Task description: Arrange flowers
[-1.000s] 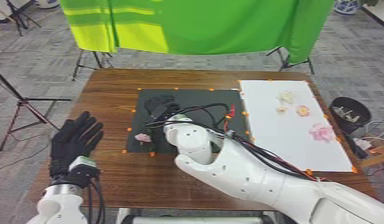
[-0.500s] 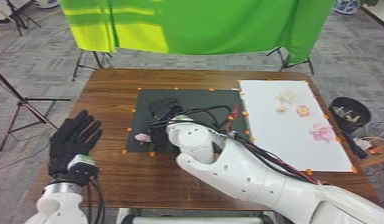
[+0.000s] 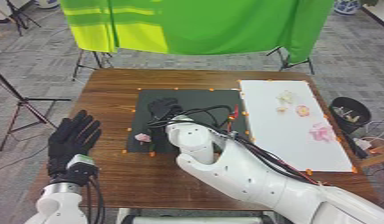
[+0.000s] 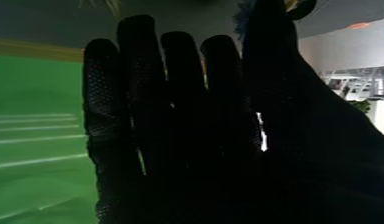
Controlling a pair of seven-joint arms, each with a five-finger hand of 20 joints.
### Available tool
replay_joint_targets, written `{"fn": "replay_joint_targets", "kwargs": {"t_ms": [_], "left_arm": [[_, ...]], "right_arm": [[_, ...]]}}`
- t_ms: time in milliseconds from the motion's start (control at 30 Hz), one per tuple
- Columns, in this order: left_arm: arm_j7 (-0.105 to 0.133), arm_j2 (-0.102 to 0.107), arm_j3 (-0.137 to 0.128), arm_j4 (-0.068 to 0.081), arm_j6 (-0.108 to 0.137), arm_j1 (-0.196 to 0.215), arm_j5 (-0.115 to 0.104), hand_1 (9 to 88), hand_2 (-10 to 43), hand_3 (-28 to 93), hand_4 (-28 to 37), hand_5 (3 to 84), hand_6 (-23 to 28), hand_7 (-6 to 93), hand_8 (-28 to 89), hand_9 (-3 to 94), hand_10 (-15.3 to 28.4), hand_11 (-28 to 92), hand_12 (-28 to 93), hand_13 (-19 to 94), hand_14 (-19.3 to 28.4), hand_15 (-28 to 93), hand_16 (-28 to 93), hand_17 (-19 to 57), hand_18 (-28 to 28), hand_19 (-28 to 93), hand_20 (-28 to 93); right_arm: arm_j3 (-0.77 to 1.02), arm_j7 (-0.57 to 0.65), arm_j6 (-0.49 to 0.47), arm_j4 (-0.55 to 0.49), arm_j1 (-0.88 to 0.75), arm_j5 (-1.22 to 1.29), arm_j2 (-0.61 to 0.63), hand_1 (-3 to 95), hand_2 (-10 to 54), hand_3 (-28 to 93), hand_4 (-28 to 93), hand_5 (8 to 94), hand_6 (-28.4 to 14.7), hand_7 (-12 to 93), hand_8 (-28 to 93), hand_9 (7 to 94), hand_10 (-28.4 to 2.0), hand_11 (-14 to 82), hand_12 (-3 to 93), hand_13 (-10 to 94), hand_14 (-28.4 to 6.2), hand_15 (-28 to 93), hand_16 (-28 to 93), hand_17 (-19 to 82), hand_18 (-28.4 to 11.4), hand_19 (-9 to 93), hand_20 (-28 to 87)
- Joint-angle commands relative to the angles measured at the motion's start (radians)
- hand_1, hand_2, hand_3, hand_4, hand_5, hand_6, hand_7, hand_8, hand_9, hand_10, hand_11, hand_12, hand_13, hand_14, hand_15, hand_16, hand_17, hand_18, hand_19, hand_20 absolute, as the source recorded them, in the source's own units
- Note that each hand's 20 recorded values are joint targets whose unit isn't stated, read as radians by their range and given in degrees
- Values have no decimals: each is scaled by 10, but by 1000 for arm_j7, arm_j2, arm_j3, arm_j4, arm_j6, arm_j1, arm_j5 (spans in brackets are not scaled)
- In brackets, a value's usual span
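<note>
And the right hand shifts and settles over the black mat, fingers partly curled, any hold unclear, likely lining up work near the small pink flower on the mat's near-left part.

Flowers on right sheet (one flower on left mat)

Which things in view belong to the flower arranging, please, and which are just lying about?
For the job: black mat, white sheet, small pink flower on the mat, large pink flower, peach flower and pale flower on the sheet.

Just about, it seems: green cloth, bin, tripod.
</note>
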Motion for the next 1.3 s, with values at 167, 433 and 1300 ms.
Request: {"fn": "replay_joint_targets", "kwargs": {"t_ms": [167, 433, 1300], "left_arm": [[0, -7, -4, -4, 7, 15, -2, 317, 122, 702, -283, 429, 103, 169, -92, 349, 159, 318, 106, 257, 169, 462, -92, -63, 157, 393, 94], [-2, -11, -6, -6, 12, 20, -4, 325, 121, 704, -283, 434, 104, 172, -93, 351, 159, 319, 105, 260, 170, 466, -92, -63, 157, 396, 94], [0, -24, -12, -7, 19, 30, -18, 317, 142, 704, -283, 439, 105, 171, -95, 354, 160, 320, 104, 263, 170, 470, -95, -64, 158, 399, 93]], "right_arm": [[-11, 16, 38, -19, 29, -12, 15, 482, -95, 701, -283, 620, -24, 177, -129, 672, -141, 167, 160, 605, -118, 336, 184, 236, -205, 664, 220], [-21, 12, 80, -27, 27, -17, 26, 543, -95, 557, -283, 663, -12, 267, -144, 691, -144, 201, 170, 609, -117, 352, 183, 241, -202, 663, 227], [-23, -30, -24, -64, -7, -161, 70, 880, -23, -282, 497, 755, -22, 318, 25, 685, -148, 137, 157, 578, -129, 310, 180, 227, -194, 602, 214]]}}
